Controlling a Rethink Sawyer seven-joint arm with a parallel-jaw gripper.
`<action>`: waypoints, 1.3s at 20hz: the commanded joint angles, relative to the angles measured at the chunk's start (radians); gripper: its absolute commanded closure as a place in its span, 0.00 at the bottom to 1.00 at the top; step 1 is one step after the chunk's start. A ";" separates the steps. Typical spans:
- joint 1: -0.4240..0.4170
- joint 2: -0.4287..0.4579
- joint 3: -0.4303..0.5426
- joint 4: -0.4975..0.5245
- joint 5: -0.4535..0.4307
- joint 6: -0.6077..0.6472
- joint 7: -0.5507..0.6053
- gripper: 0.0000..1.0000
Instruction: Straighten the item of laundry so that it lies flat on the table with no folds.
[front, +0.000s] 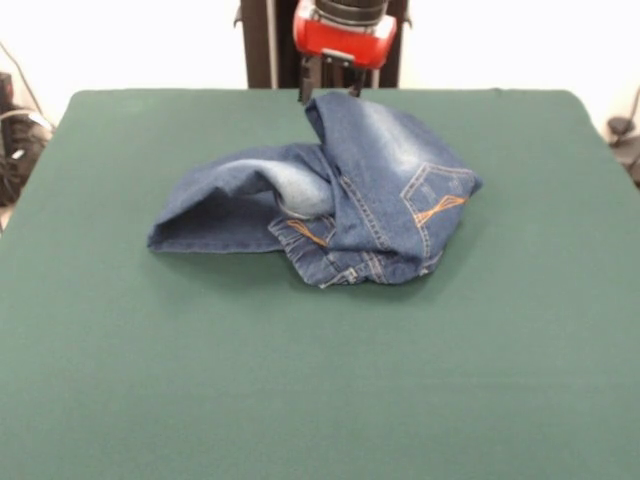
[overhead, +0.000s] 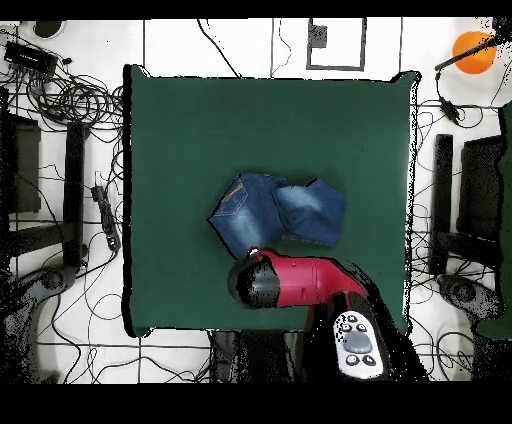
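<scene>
Crumpled blue jeans (front: 330, 205) lie bunched near the middle of the green table (front: 300, 380), one corner raised toward its far edge under the robot's gripper (front: 328, 92), whose grip cannot be made out.

Jeans (front: 330, 205) bunched (folded over) mid-table (front: 300, 390); end effector (front: 328, 90) at far edge.

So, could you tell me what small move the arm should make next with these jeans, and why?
Probably lift the gripper away, leaving the jeans where they lie. The pincer sits at the far top corner of the jeans, which rise there in a peak. The rest lies bunched and doubled over near the middle of the table, one leg folded across, so a new grip is needed to open that fold.
</scene>
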 joint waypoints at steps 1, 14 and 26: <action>-0.013 -0.022 0.144 -0.061 0.021 0.219 -0.089 0.00; -0.053 -0.113 0.198 -0.065 0.019 0.338 -0.110 0.00; -0.047 -0.038 0.195 -0.093 -0.021 0.264 -0.069 0.00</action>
